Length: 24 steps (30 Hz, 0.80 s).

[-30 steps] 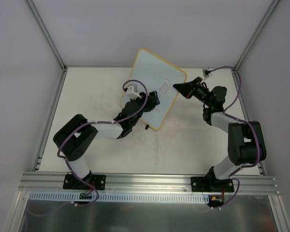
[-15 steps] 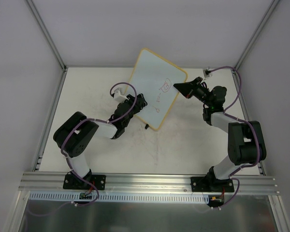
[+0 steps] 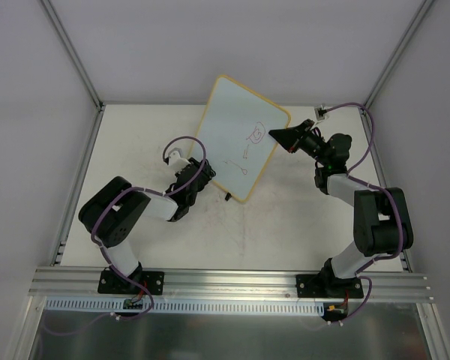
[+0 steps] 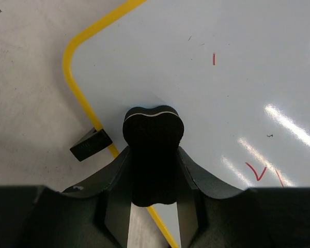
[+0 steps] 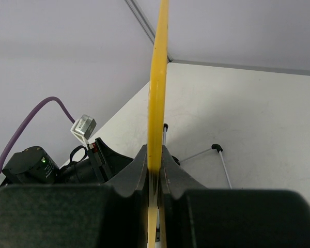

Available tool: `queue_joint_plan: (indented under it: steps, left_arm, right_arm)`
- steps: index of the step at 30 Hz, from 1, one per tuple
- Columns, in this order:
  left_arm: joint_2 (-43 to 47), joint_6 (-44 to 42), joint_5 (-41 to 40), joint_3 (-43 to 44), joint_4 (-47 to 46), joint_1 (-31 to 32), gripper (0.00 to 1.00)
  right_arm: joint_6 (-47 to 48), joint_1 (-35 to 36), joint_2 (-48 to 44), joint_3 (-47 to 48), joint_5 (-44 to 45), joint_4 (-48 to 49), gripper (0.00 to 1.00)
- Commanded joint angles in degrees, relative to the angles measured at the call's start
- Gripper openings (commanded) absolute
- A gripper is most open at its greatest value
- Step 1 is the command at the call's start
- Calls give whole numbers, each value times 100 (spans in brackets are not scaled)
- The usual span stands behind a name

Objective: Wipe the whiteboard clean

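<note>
Left end effector [image 4: 153, 164], gripping eraser [image 4: 153, 126], withdrew along whiteboard [image 3: 240, 127].

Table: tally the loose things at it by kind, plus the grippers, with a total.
1 whiteboard
1 eraser
2 grippers: left gripper, right gripper
Total: 4
</note>
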<state>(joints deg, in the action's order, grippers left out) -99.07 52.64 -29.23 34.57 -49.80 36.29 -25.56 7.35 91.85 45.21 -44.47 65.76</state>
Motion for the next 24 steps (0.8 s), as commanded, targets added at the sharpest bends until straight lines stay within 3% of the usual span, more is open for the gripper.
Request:
queue_joint_plan:
  steps: [1,15,20,24]
  left_arm:
    - [-7,-105,-188,137,-38,-43,0]
    - [-358,-702,1095,1666,-390,97,0]
    - [-543,-974,1402,2614,-109,343,0]
    - [-605,-1667,1622,3301,408,553,0]
  right_arm:
    - [262,56,-45,41,-545,341,0]
    - [262,56,-18,49,-554,341,0]
    - [271,64,-1,58,-554,333,0]
    - [271,64,17,67,-554,324,0]
